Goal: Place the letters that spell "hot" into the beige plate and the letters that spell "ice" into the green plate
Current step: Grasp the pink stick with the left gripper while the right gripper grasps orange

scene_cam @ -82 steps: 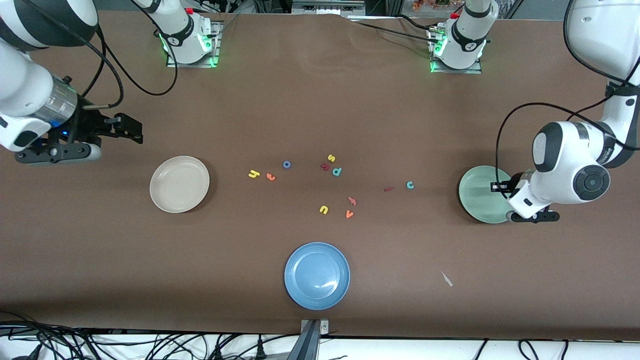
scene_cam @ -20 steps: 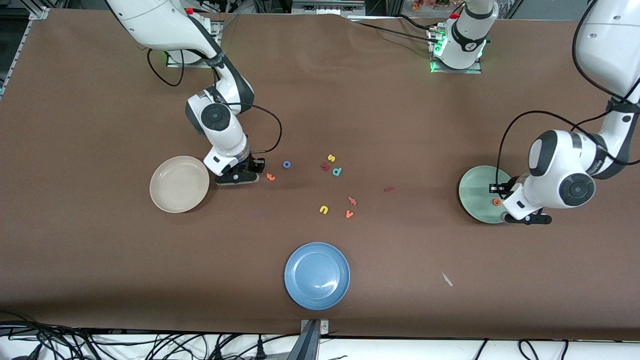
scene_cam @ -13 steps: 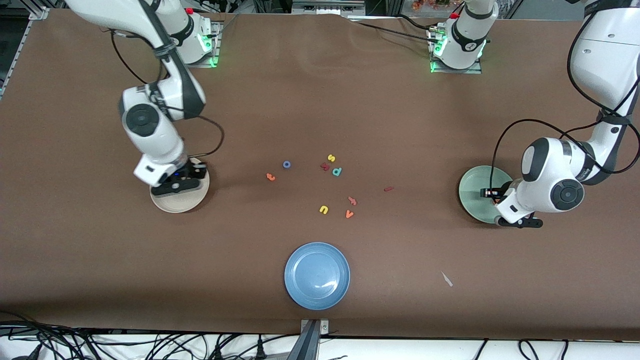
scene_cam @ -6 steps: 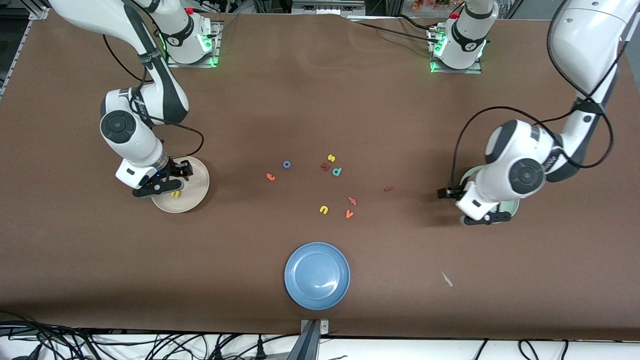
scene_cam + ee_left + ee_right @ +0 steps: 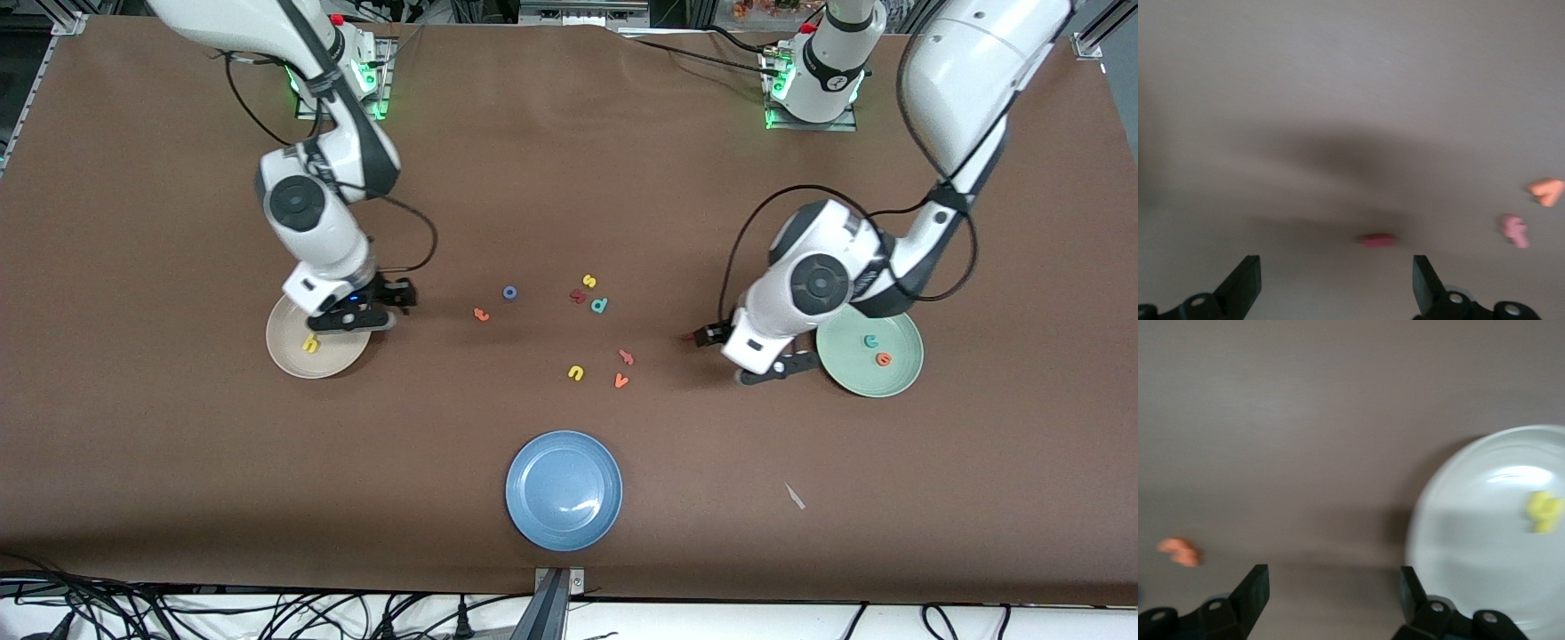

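dark red i (image 5: 689, 337) half hidden by left claw (image 5: 711, 335)

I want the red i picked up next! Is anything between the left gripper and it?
Nothing visible is. The open left gripper hangs just over the small dark red bar-shaped letter i, with a pink and an orange letter off to one side.

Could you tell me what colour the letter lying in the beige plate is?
Yellow: the h, clearest in the front view.

Table cover (image 5: 178, 462): plain brown. Beige plate (image 5: 289, 356): cream, plain; yellow h (image 5: 309, 343) in it. Green plate (image 5: 898, 373): pale mint; teal c (image 5: 871, 340) and orange e (image 5: 883, 359) in it. Blue plate (image 5: 564, 490): plain mid-blue. Loose: blue o (image 5: 509, 292), orange t (image 5: 481, 314), dark red i (image 5: 1377, 240).
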Tool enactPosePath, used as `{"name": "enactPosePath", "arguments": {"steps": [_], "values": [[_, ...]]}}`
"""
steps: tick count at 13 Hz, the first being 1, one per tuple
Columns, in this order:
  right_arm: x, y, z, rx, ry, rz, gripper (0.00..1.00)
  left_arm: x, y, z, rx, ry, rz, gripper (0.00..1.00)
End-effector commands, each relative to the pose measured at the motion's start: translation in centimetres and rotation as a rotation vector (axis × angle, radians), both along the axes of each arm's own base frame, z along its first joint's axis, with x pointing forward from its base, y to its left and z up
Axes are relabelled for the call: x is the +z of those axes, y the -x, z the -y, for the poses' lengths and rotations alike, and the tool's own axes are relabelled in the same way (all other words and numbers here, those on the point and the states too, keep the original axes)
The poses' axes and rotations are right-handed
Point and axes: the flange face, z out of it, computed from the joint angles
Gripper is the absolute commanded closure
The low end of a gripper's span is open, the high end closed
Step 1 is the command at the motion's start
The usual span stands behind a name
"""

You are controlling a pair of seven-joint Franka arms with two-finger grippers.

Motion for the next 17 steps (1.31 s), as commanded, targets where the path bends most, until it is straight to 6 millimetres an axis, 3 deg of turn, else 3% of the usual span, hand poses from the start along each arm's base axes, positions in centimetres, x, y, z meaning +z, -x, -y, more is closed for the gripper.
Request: {"name": "enactPosePath", "arguments": {"steps": [1, 3, 6, 8, 12, 14, 17], "values": [[-2.7, 1.6, -6.0, -0.091, -0.066, 0.032, 0.1, -2.6, 0.1, 1.8, 0.092, 0.024, 0.007, 0.05], [-3.5, 1.9, -9.0, -0.129, -0.084, 0.033, 0.1, -3.5, 0.3, 1.4, 0.264, -0.015, -0.016, 0.1], [-4.5, 2.2, -11.1, -0.18, -0.094, 0.028, 0.1, -4.6, 0.9, 1.3, 0.435, -0.069, -0.029, 0.11], [-5.2, 2.4, -12.6, -0.196, -0.097, 0.027, 0.1, -5.4, 1.6, 2.5, 0.518, -0.09, -0.041, 0.15], [-7.1, 1.5, -11.3, -0.186, -0.084, 0.057, 0.1, -6.1, 2.4, 3.4, 0.598, -0.109, -0.058, 0.34], [-7.3, 1.5, -11.1, -0.189, -0.081, 0.055, 0.1, -6.3, 2.2, 3.3, 0.615, -0.101, -0.055, 0.49], [-7.9, 1.6, -11.1, -0.192, -0.08, 0.048, 0.12, -6.9, 2.0, 3.0, 0.655, -0.11, -0.035, 0.52]]}}
